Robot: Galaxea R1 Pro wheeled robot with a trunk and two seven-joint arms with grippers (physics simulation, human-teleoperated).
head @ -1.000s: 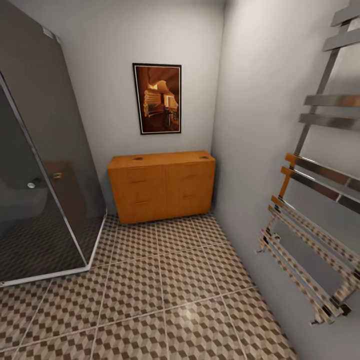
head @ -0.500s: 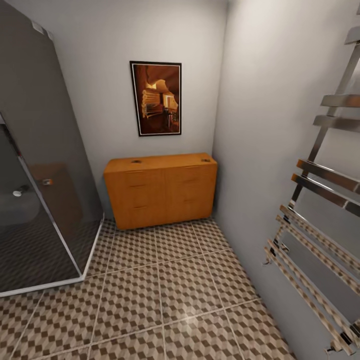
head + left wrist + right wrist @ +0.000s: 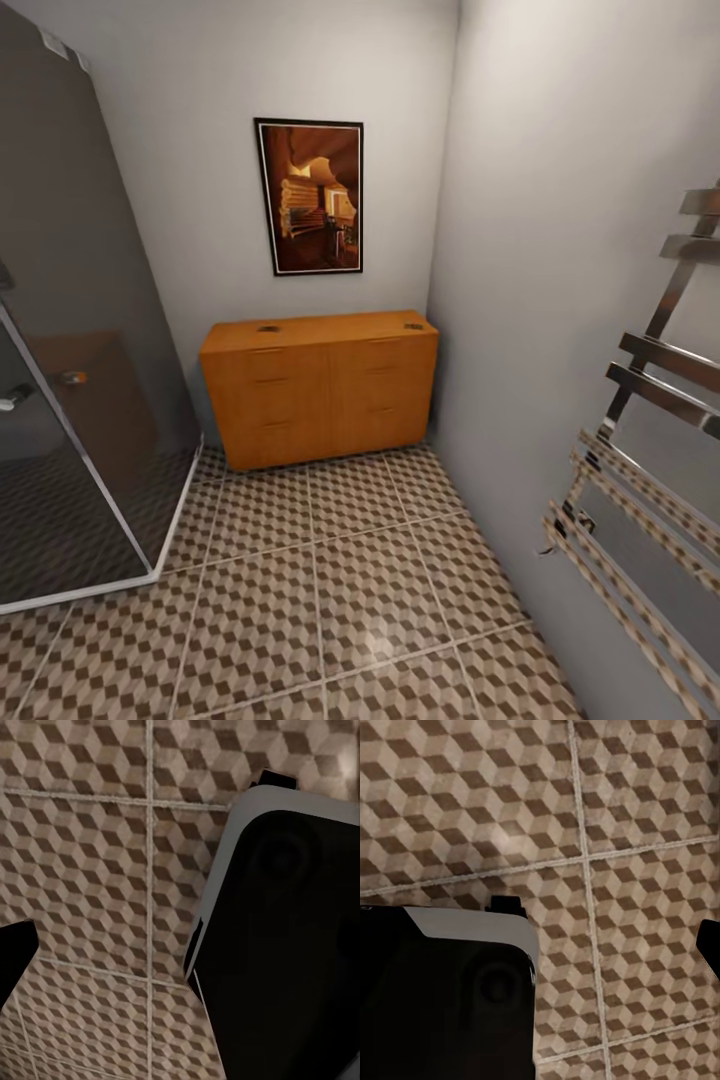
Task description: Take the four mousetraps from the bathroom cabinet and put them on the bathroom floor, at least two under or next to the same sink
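Two small dark marks on the cabinet (image 3: 318,385) top, near its left and right ends, are too small to identify. The towel rail (image 3: 650,440) and shower enclosure (image 3: 70,400) are cut off by the frame edges.

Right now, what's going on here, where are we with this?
Nothing is being handled. The head view looks across the patterned bathroom floor at the orange-brown cabinet against the far wall, its drawers shut, with a glass shower enclosure on the left and a chrome towel rail on the right. No mousetraps are visible. Both wrist cameras look down at floor tiles.
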